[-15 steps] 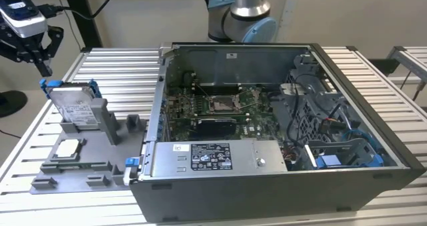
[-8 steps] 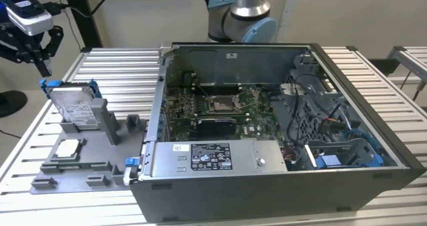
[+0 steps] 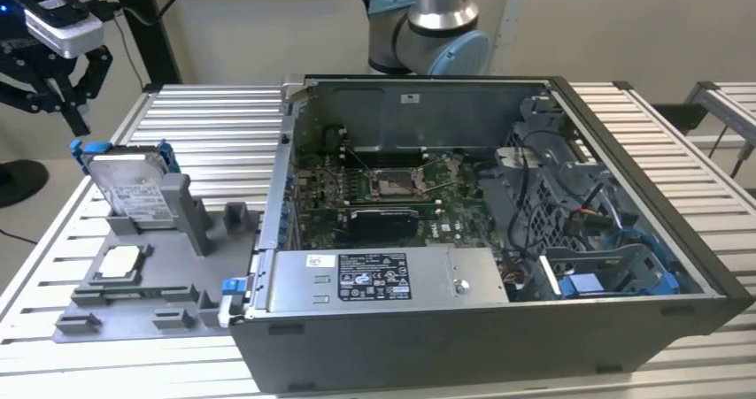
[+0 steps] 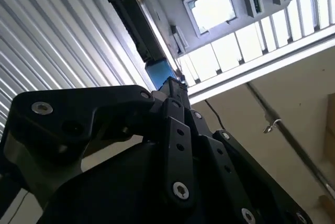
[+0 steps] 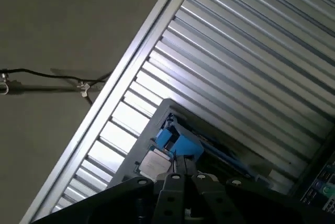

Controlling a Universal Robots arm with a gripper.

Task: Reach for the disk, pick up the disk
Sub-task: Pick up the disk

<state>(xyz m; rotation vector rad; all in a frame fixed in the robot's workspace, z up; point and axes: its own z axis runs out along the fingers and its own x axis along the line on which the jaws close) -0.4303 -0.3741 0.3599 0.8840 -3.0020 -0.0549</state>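
Above the disk (image 3: pixel 127 187), the gripper (image 3: pixel 62 109)

Soft, even light fills the exterior view; the computer case (image 3: pixel 390 178) is shadowed inside. In both wrist views the table slats (image 4: pixel 251 38) (image 5: pixel 133 114) glare white, and the gripper (image 4: pixel 174 84) (image 5: pixel 175 171) is almost black.

Silver metal disk (image 3: pixel 127 187), ribbed metal table (image 3: pixel 211 123)

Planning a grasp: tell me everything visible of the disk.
The disk is a flat silver-grey metal drive with a white label and a blue plastic frame on its edges. It stands on edge, tilted, in the grey fixture on the slatted table. The hand hangs just above its top corner.
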